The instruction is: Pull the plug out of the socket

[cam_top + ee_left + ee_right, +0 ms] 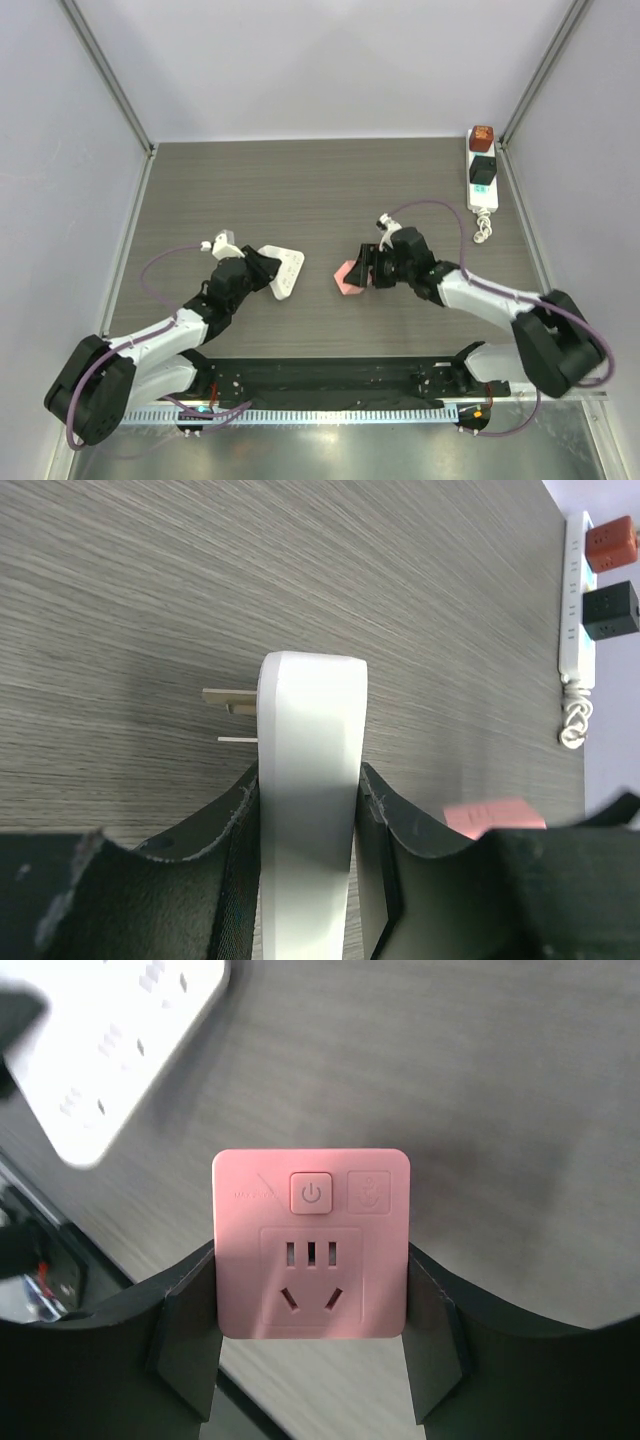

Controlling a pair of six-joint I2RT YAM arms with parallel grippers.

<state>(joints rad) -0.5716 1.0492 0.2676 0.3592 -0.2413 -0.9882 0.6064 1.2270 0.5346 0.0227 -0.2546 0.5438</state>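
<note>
The socket (482,195), a long white power strip with a knotted cord, lies at the back right and also shows in the left wrist view (574,645). A red cube (482,135) and a black cube (483,169) are plugged into it. My left gripper (266,268) (305,815) is shut on a white triangular plate (286,270) (308,770), whose metal prongs (230,698) are bare. My right gripper (360,272) (311,1305) is shut on a pink plug-in cube (348,278) (311,1245) with an empty outlet face. Plate and cube are held apart at mid-table.
Grey walls with metal posts (105,75) enclose the wood-grain table (300,190). A black rail (330,378) runs along the near edge between the arm bases. The white plate (110,1050) shows blurred at the upper left of the right wrist view.
</note>
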